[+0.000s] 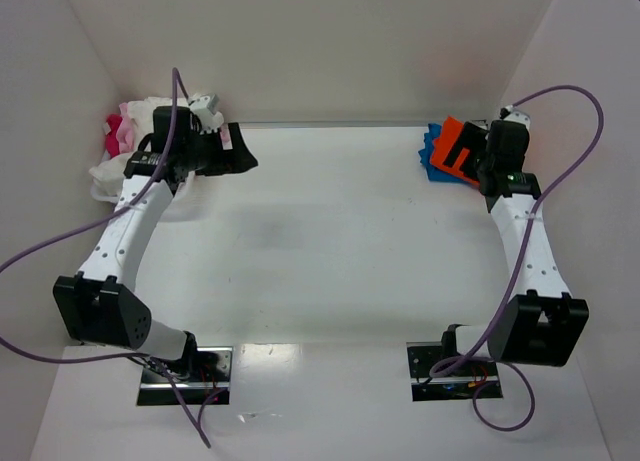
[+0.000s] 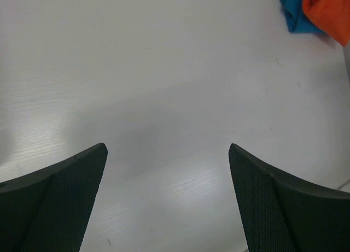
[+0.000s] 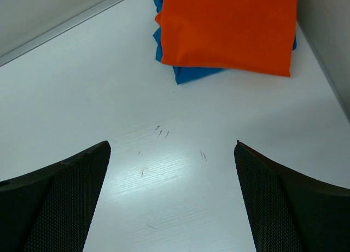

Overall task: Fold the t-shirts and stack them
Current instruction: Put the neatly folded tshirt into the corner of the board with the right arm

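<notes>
The wide white table (image 1: 330, 221) carries two groups of t-shirts. In its far left corner lies a loose heap of crumpled white cloth shirts (image 1: 108, 171) with a bright pink shirt (image 1: 115, 133) among them, not folded. In the far right corner the folded bright orange shirt (image 3: 229, 28) rests flat on the blue shirt (image 3: 188, 74). The left gripper (image 2: 167, 153) hangs just beside the heap, jaws wide apart and holding nothing. The right gripper (image 3: 172, 151), near the stack, is also spread wide and empty. I judge the next step is to take one shirt from the heap: pinch a single layer at a shoulder and lift slowly, so the others do not follow
</notes>
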